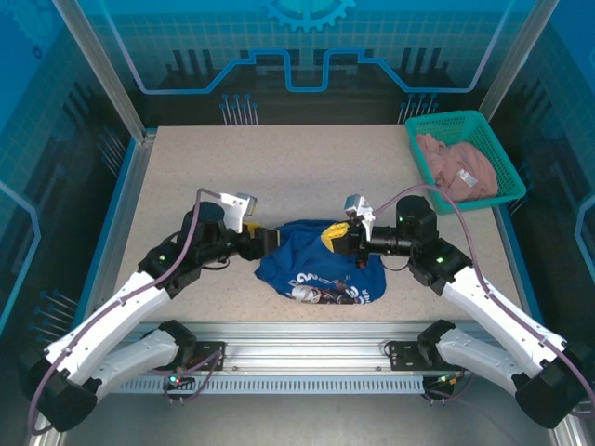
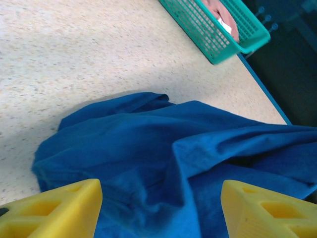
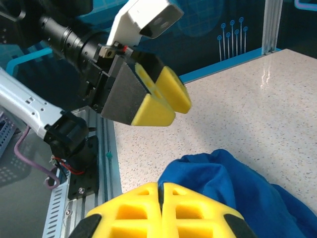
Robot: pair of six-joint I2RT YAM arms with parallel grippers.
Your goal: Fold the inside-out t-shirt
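While the royal blue t-shirt lies bunched near the front edge of the bench, the left tool hangs spread over its folds and the right tool is pressed together at the heap, whether on cloth I cannot tell. A pinch here could catch several layers, lifting a lump instead of an edge, and the close-set tools could collide.

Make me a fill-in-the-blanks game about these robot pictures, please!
The crumpled t-shirt on the table is coloured ___.
The pinkish garment lies inside a teal ___.
The left gripper is ___, not shut.
The right gripper is ___, not open.
Missing words: blue, basket, open, shut.
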